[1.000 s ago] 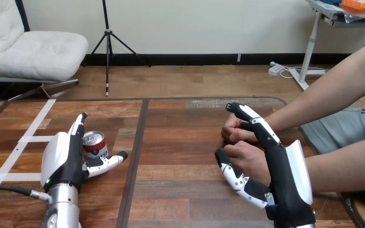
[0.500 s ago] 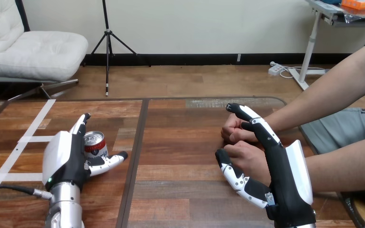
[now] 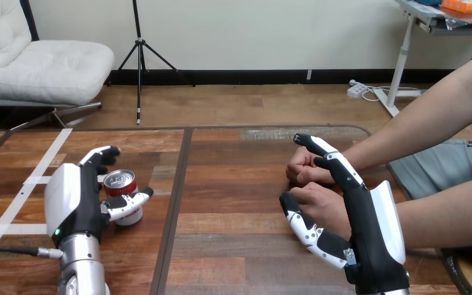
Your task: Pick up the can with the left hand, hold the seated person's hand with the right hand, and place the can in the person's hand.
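The robot's left hand (image 3: 77, 201) is seen closed on a red-and-white metal can with a silver top (image 3: 118, 186) at about 8 o'clock on the brown wooden table (image 3: 233, 184). Half a second earlier the fingers were held straight beside the can. Now the fingers (image 3: 101, 153) are curled over its far side and the thumb (image 3: 127, 203) is pressed across its front. The can has been drawn slightly toward 6 o'clock and is tipped a little. Whether its base is clear of the tabletop cannot be told.

At about 4 o'clock on the table the right hand (image 3: 364, 222) is unchanged from the earlier frame. Its fingers (image 3: 338, 161) are held almost straight toward 12 o'clock and its thumb (image 3: 301, 226) is spread toward 9 o'clock. The person's nearer hand (image 3: 319, 206), closed in a fist, is framed between thumb and fingers and lies against the palm, but no curl about it is seen. The person's farther hand (image 3: 302, 167), also a fist, is rested just beyond it at 12 o'clock. The can is kept well apart from both fists, at their 9 o'clock.
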`<control>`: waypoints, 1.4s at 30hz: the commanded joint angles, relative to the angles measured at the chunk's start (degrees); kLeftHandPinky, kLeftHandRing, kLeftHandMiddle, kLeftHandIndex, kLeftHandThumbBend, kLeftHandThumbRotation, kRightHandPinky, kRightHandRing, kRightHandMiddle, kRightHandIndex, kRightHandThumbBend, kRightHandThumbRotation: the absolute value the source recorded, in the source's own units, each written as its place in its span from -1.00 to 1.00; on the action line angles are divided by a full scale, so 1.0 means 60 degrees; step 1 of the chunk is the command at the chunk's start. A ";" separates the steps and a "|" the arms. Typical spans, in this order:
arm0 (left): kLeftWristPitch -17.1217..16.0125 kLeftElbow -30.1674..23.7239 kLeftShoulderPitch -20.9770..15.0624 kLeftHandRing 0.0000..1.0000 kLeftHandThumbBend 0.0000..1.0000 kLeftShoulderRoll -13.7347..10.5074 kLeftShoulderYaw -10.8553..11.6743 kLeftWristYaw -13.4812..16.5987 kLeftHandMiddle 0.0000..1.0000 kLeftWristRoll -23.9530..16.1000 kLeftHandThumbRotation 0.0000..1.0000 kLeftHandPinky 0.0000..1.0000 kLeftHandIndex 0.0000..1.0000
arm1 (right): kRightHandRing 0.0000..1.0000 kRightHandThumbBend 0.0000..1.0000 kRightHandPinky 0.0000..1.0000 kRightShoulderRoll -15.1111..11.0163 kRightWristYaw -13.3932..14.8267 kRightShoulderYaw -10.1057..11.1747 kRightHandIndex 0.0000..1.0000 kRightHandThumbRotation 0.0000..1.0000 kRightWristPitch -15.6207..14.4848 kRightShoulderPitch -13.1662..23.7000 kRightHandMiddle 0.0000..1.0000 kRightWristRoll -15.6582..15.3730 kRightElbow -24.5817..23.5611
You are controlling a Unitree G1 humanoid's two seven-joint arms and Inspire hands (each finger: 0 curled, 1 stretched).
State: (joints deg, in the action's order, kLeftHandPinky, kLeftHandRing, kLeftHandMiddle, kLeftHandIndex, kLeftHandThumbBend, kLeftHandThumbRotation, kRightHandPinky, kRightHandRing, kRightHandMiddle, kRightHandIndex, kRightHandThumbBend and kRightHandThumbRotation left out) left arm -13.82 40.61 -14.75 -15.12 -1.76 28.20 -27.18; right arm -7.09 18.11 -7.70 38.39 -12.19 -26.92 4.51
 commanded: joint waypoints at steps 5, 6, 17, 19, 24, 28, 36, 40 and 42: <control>-0.0676 0.0477 -0.0779 -0.12 0.50 -0.0028 -0.0083 0.0555 -0.03 0.0113 -1.00 -0.18 -0.01 | 0.73 -0.24 0.64 -0.0049 -0.0011 0.0180 0.63 -0.86 0.0016 0.0490 0.71 0.0003 -0.0440; -0.0711 0.0511 -0.0786 -0.12 0.50 -0.0033 -0.0099 0.0594 -0.04 0.0109 -1.00 -0.19 -0.01 | 0.73 -0.24 0.64 -0.0050 -0.0011 0.0180 0.63 -0.86 0.0019 0.0492 0.71 0.0003 -0.0437; -0.1118 0.0882 -0.0877 -0.17 0.54 -0.0086 -0.0241 0.1068 -0.06 -0.0019 -1.00 -0.25 -0.03 | 0.73 -0.23 0.65 -0.0054 -0.0027 0.0185 0.63 -0.85 0.0017 0.0512 0.70 0.0002 -0.0424; -0.1121 0.0891 -0.0879 -0.17 0.54 -0.0089 -0.0255 0.1097 -0.06 -0.0028 -1.00 -0.25 -0.04 | 0.73 -0.24 0.65 -0.0050 -0.0031 0.0187 0.63 -0.85 -0.0004 0.0511 0.70 -0.0009 -0.0442; -0.1155 0.0904 -0.0877 -0.17 0.53 -0.0099 -0.0271 0.1117 -0.06 -0.0020 -1.00 -0.25 -0.04 | 0.73 -0.24 0.66 -0.0052 0.0026 0.0207 0.62 -0.85 0.0004 0.0533 0.69 -0.0106 -0.0443; -0.1242 0.0944 -0.0874 -0.17 0.54 -0.0115 -0.0288 0.1162 -0.06 -0.0032 -1.00 -0.25 -0.04 | 0.72 -0.24 0.66 -0.0055 -0.0001 0.0220 0.62 -0.84 -0.0008 0.0527 0.68 -0.0121 -0.0451; -0.1314 0.0964 -0.0851 -0.18 0.54 -0.0133 -0.0313 0.1191 -0.07 -0.0064 -1.00 -0.26 -0.04 | 0.72 -0.24 0.66 -0.0053 0.0007 0.0256 0.63 -0.84 0.0020 0.0534 0.69 -0.0153 -0.0423; -0.1329 0.0961 -0.0831 -0.18 0.54 -0.0140 -0.0327 0.1211 -0.07 -0.0097 -1.00 -0.26 -0.04 | 0.72 -0.23 0.66 -0.0045 0.0011 0.0273 0.63 -0.84 0.0032 0.0529 0.68 -0.0156 -0.0410; -0.1323 0.0945 -0.0814 -0.17 0.54 -0.0132 -0.0325 0.1208 -0.07 -0.0096 -1.00 -0.26 -0.04 | 0.72 -0.23 0.66 -0.0046 0.0011 0.0280 0.63 -0.84 0.0050 0.0523 0.68 -0.0150 -0.0398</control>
State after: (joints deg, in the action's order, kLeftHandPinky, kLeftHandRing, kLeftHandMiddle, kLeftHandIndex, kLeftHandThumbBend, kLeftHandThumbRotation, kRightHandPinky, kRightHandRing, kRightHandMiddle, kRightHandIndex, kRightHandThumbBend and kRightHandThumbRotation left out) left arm -20.27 46.16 -15.94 -15.14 -2.50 34.76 -27.27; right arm -7.12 17.91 -6.63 38.26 -12.19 -27.69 4.40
